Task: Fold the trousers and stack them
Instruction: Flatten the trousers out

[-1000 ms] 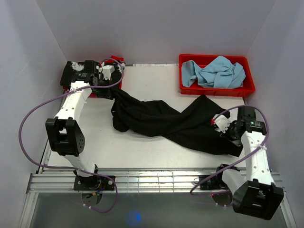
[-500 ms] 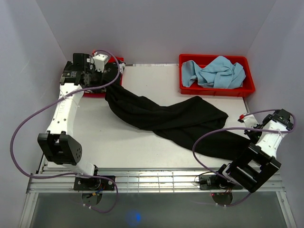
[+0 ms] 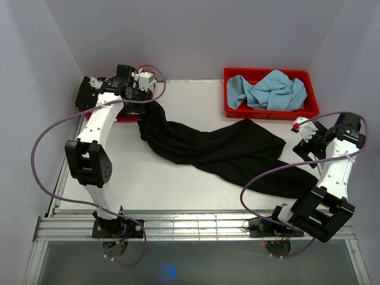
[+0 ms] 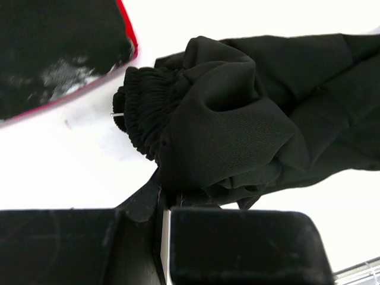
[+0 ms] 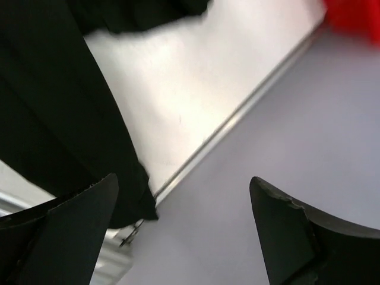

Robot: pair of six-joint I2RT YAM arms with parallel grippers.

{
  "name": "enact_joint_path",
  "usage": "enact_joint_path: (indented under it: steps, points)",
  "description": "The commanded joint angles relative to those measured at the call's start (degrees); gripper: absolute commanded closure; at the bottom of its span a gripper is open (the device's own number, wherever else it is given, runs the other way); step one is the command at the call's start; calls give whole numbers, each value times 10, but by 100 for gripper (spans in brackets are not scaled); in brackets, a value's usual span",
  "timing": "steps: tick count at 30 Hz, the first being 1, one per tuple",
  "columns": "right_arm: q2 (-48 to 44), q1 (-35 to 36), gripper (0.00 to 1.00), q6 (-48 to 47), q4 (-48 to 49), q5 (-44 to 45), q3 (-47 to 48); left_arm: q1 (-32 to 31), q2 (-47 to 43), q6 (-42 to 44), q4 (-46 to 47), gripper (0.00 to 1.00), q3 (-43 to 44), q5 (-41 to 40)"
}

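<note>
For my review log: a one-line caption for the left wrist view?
Left gripper, jaws shut on the black soft-fabric trousers near their gathered elastic band, beside a red plastic tray.

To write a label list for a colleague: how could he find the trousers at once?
Look at the white table. The trousers stretch across it, from the far-left red tray toward the right edge. They are plain black, whereas the cloth in the red bin is light blue.

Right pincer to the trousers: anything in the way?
Nothing visible. The right pincer hangs open at the right edge of the table, beside the end of the trousers, and only bare tabletop shows between them. The red bin with the blue cloth sits farther back, off that path.
</note>
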Motion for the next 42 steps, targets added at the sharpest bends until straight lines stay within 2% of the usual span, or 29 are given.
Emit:
enact_joint_path:
  steps: [1,2,4,5,6,8,9,11,15,18,23,25,29,36,38,41,42]
  points:
    - [-31,97,3,-90,-63,-77,29,4,-91,-14,-1,100,-22,9]
    - [-33,158,3,-64,-40,-84,24,4,-97,-15,-6,100,-30,9]
    - [-31,227,4,26,-3,-92,17,4,-109,-22,-12,100,-35,7]
    - [-27,297,5,61,21,-87,12,4,-111,-25,-19,100,-38,5]
    - [-20,326,5,126,72,-78,11,4,-113,-28,-21,100,-42,3]
    - [11,424,6,177,112,-77,20,4,-129,-40,-26,100,-51,3]
    - [22,448,7,229,153,-84,37,4,-136,-42,-26,100,-64,10]
    - [60,510,7,275,181,-99,62,4,-162,-49,-29,100,-79,22]
    - [119,584,6,374,232,-161,142,4,-231,-57,-30,100,-157,44]
    - [147,635,2,466,310,-191,172,4,-284,-68,-34,100,-196,64]
    - [206,700,2,624,437,-222,236,1,-322,-96,-9,100,-246,154]
    - [231,719,2,646,453,-230,252,0,-316,-131,-2,100,-248,175]
    - [260,767,2,661,487,-229,271,0,-297,-145,13,100,-238,236]
    - [299,792,2,624,493,-225,292,0,-273,-144,16,100,-212,273]
    - [309,798,4,601,489,-223,295,0,-274,-140,22,100,-211,305]
    - [325,801,17,585,487,-213,300,-1,-283,-126,28,100,-215,338]
    - [329,801,29,583,484,-208,303,0,-285,-114,28,100,-216,340]
